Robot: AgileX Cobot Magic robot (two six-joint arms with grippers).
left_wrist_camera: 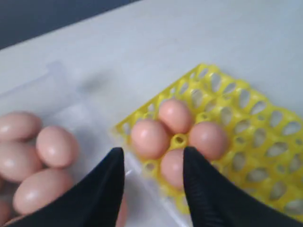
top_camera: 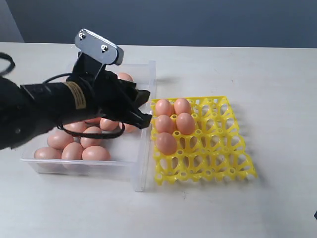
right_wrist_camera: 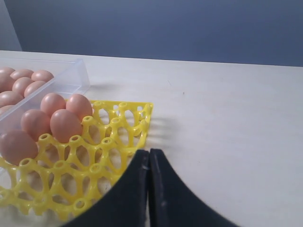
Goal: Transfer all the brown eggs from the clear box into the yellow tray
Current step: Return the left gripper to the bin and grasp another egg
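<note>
Counter (top_camera: 247, 208): pale and plain.

Near left is the box (top_camera: 141, 168), clear, with its long side running near to far. Eggs (top_camera: 73, 150) are bunched in its near-left part. More lie further back, partly hidden under the left arm (top_camera: 44, 106).

Just right of the box is the tray (top_camera: 218, 153), yellow, its left edge close against the box wall. It holds five eggs, all in the two left columns:
- one in the third row back-to-front, left column (top_camera: 166, 143)
- two in the row behind it
- two in the far row
- all other cups bare

Left claw (top_camera: 147, 108) hangs over the right side of the box, by the wall next to the tray. It is released: the fingers (left_wrist_camera: 106, 189) are spread and nothing is between them. It touches no egg.

Right claw (right_wrist_camera: 149, 153) is well away from the tray, off to the near right. It is clenched, fingers pressed together, gripping nothing.

One egg shows at the far end of the box (top_camera: 125, 77), behind the arm.
</note>
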